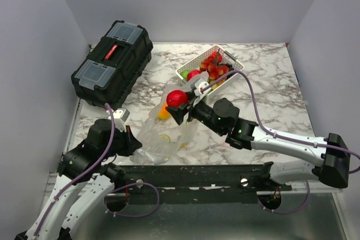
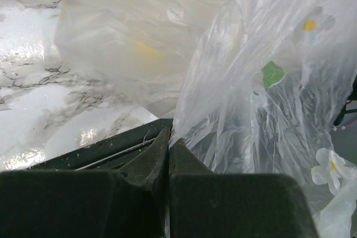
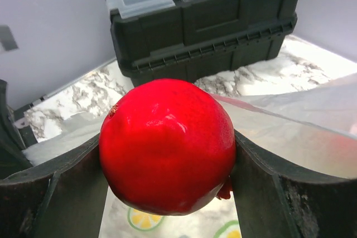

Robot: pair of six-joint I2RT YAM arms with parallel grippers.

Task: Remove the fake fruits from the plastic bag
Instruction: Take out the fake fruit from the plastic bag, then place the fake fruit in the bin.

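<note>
Near the centre of the top view, the right gripper was clamped around a red fake fruit above the clear plastic bag, while the left gripper, at lower left, pinched the bag's edge, and other fruits lay in the white basket further up.

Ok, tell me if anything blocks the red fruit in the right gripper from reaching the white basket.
The bag's raised film does. The right gripper holds the red fruit above the plastic bag, and the white basket sits just beyond it, with part of the bag between them in the top view.
</note>
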